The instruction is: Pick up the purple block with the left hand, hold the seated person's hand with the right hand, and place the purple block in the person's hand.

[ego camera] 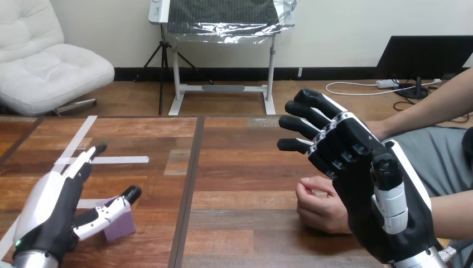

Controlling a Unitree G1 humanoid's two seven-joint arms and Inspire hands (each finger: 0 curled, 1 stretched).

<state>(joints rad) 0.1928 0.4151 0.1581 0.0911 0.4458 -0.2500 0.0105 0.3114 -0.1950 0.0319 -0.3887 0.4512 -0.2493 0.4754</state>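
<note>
A purple block (119, 225) lies on the wooden table (240, 162) at the lower left. My left hand (58, 206) hovers over it, open, with its thumb across the block's top and its fingers stretched up and away; it does not grasp the block. My right hand (362, 178) is raised at the right, open, fingers spread and pointing left. Just below and behind it rests the person's hand (318, 204), loosely closed on the table, partly hidden by my palm. I cannot tell whether the two touch.
White tape strips (117, 160) mark the table's left half. A dark seam (189, 184) runs down the table's middle. The person's other forearm (429, 106) reaches in from the upper right.
</note>
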